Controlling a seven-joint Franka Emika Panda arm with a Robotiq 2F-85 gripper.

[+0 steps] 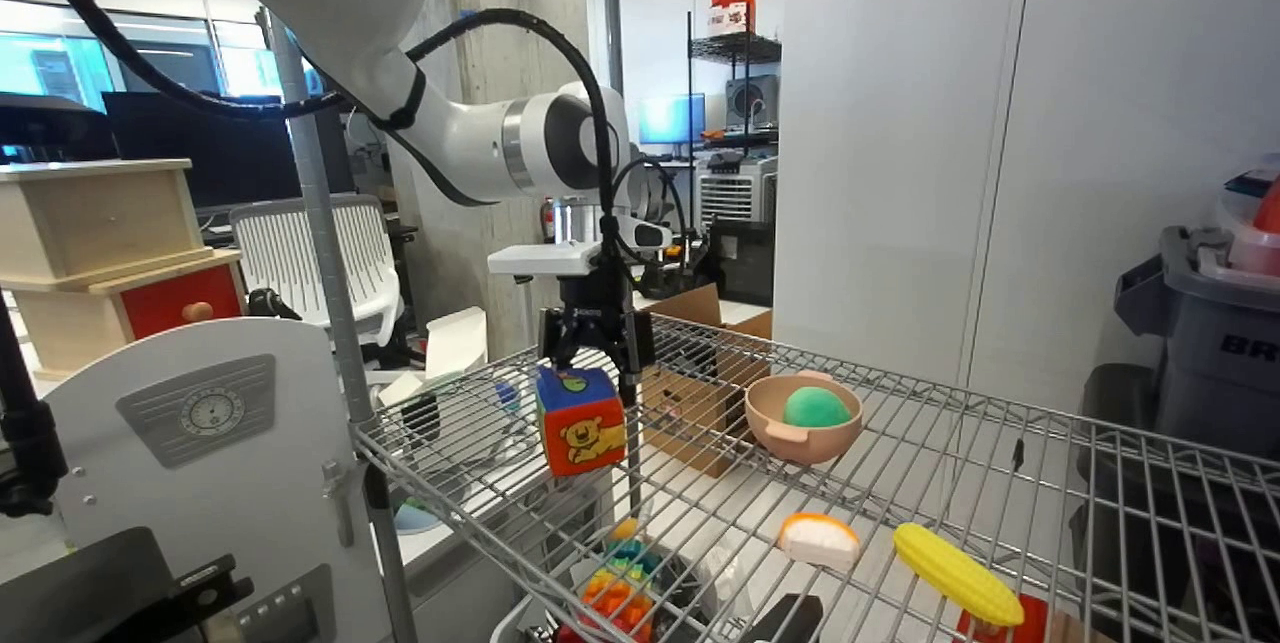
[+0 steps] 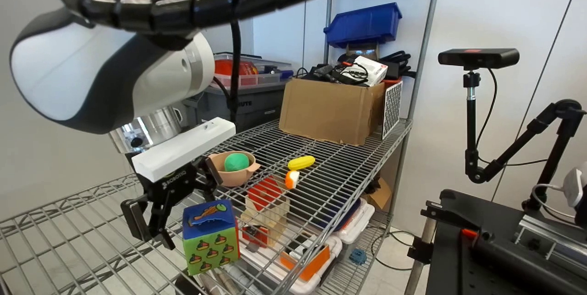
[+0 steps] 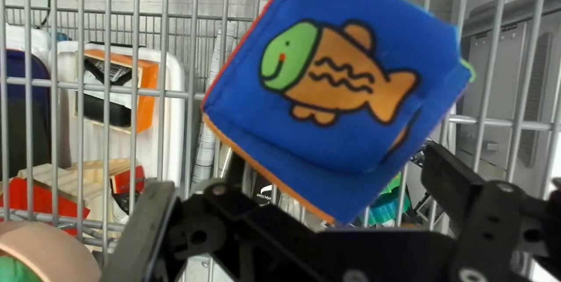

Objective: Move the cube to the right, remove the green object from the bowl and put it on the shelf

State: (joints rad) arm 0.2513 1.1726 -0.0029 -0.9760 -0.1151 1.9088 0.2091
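cluttered workroom with a chrome wire-grid shelf (image 2: 339, 212), a cardboard box (image 2: 328, 110) at one end. on it, a cloth toy cube (image 1: 582, 428), blue and fish-printed on top, close to and lower than a black robotiq gripper (image 1: 597, 355) with fingers spread wide apart. farther along, a green ball (image 1: 816, 407) inside a two-handled tan bowl (image 1: 832, 443), and a yellow toy corn cob (image 1: 958, 573) near an orange-edged white toy (image 1: 820, 541).

quantities, upper wire shelf (image 2: 321, 166): one picture-printed toy cube (image 1: 583, 428); one tan bowl (image 1: 832, 443) with two handles (image 1: 788, 433); one green ball (image 1: 815, 407); one yellow toy corn cob (image 1: 958, 573); one orange-edged white toy piece (image 1: 820, 543); one cardboard box (image 2: 321, 111); one white grid panel (image 2: 392, 110). gripper (image 1: 598, 355): one, two fingers (image 3: 142, 229).
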